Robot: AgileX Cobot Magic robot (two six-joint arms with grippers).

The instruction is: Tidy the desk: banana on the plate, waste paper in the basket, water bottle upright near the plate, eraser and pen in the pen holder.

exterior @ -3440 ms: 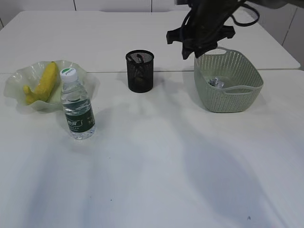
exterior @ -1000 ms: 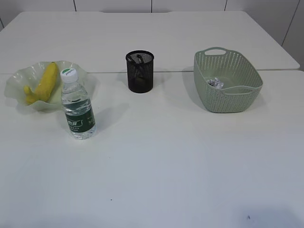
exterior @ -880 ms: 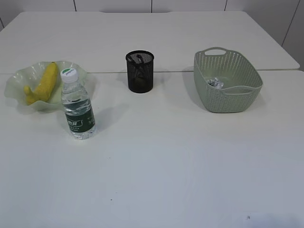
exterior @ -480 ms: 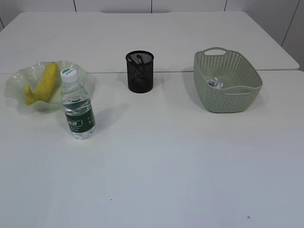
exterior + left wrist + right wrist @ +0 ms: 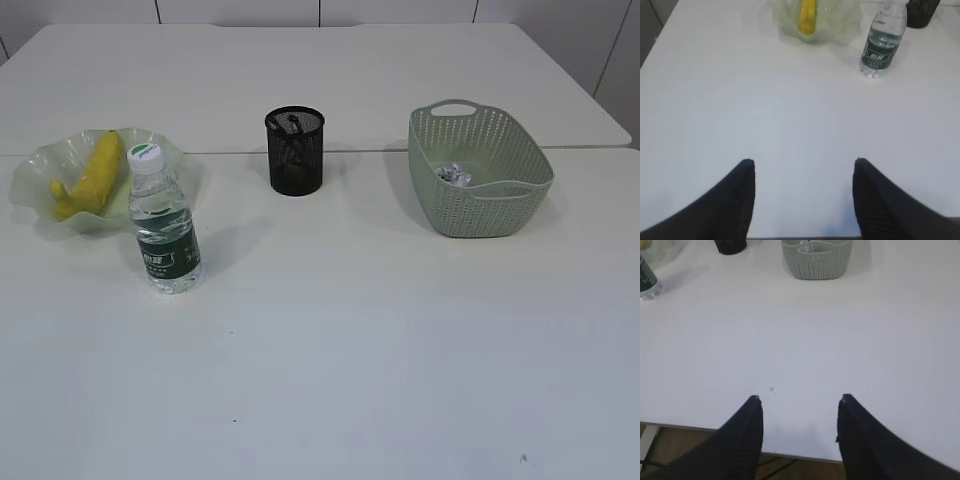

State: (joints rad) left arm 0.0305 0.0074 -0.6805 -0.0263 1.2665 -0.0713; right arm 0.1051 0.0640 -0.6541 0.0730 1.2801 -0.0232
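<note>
Both sets of fingers stand apart and hold nothing.

In the exterior view no arm shows. The banana (image 5: 92, 175) lies on the plate (image 5: 40, 160) at the left of the frame. The water bottle (image 5: 163, 225) stands upright just beside the plate, toward the lower right of it. The pen holder (image 5: 294, 150) sits at upper centre with dark items inside; I take them for the pen and eraser, though the mesh hides which is which. The basket (image 5: 478, 170) at upper right holds the waste paper (image 5: 455, 174).

In the left wrist view the left gripper (image 5: 802, 195) hangs spread above bare desk (image 5: 790, 115) at the bottom of the frame, with banana, plate and bottle along the top.

In the right wrist view the right gripper (image 5: 799, 432) is spread over the desk's near edge, the basket at top centre.

By my judgement every item is placed and nothing is left to do.
</note>
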